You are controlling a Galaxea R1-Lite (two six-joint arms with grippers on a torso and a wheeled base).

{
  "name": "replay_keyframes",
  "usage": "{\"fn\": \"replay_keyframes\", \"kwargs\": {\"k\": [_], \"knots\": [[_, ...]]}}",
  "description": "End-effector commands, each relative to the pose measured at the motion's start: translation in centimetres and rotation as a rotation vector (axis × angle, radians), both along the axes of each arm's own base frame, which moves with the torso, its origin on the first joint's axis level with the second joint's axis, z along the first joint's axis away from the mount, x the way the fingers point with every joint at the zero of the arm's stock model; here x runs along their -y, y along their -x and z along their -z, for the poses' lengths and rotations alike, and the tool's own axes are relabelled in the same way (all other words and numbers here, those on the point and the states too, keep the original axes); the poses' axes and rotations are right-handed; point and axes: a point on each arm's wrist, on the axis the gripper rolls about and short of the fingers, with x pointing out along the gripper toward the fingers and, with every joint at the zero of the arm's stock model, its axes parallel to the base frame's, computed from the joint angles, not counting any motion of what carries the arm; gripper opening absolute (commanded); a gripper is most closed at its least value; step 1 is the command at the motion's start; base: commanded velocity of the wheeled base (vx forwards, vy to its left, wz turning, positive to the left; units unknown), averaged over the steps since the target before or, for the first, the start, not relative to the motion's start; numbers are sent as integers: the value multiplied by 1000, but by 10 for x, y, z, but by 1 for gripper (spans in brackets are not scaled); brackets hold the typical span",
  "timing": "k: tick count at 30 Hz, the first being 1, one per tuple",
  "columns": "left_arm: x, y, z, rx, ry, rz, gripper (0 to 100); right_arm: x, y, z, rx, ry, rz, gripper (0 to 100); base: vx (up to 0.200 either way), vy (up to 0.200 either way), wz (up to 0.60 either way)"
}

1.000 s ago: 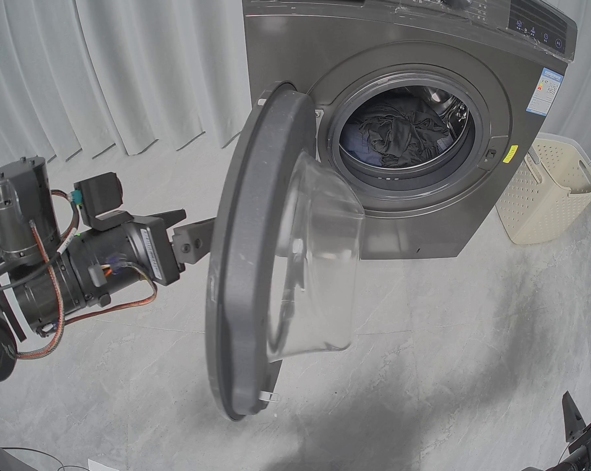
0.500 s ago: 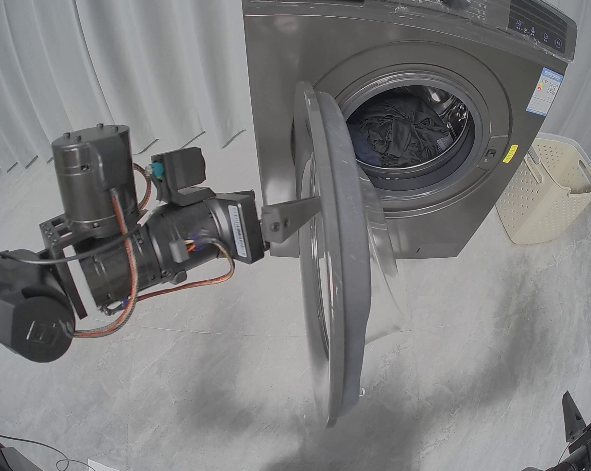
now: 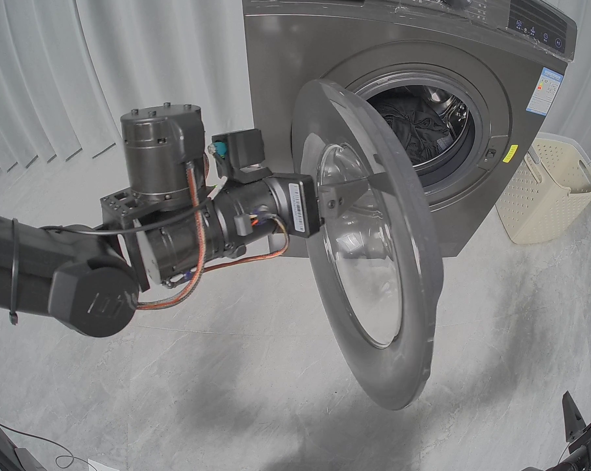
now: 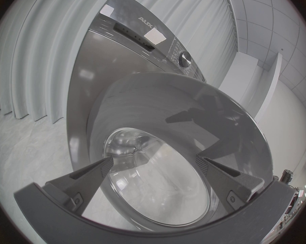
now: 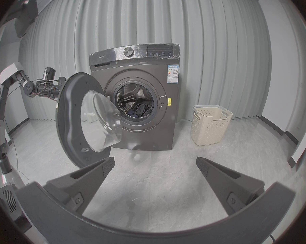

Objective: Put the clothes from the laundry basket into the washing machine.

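The grey washing machine [image 3: 289,67] stands ahead with dark clothes [image 3: 413,122] lying in its drum. Its round door [image 3: 380,296] hangs partly open, outer face toward me. My left gripper [image 3: 364,188] is open, its fingers [image 4: 92,177] spread against the door's glass window [image 4: 153,177]. The cream laundry basket [image 3: 550,188] sits on the floor to the right of the machine. My right gripper [image 5: 155,161] is open and holds nothing, low and well back from the machine; its tips show at the head view's lower right corner [image 3: 586,423].
Pale curtains [image 3: 112,53] hang behind and to the left of the machine. Grey tile floor [image 3: 243,374] spreads in front. In the right wrist view the door [image 5: 68,119] swings out to the machine's left, with the left arm [image 5: 41,87] behind it.
The left arm has moved right and forward against the door's outer face. The door has swung from wide open to partly covering the drum opening.
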Motion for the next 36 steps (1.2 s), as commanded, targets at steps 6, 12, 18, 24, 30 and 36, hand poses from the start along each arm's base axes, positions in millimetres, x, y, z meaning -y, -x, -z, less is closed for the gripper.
{"fn": "replay_keyframes", "kwargs": {"k": [6, 12, 18, 24, 30, 36], "knots": [[34, -21, 10, 7, -6, 34, 100, 0, -1, 5, -11, 0, 0, 100, 0, 0, 0], [43, -31, 5, 33, 14, 35, 100, 0, -1, 5, -11, 0, 0, 100, 0, 0, 0], [59, -42, 7, 50, 35, 39, 100, 0, -1, 5, -11, 0, 0, 100, 0, 0, 0], [76, -55, 8, 70, 59, 1, 100, 0, -1, 5, -11, 0, 0, 100, 0, 0, 0], [88, -75, 5, 104, 112, -55, 100, 0, -1, 5, -11, 0, 0, 100, 0, 0, 0], [101, -95, 2, 107, 223, -191, 100, 0, -1, 5, -11, 0, 0, 100, 0, 0, 0]]}}
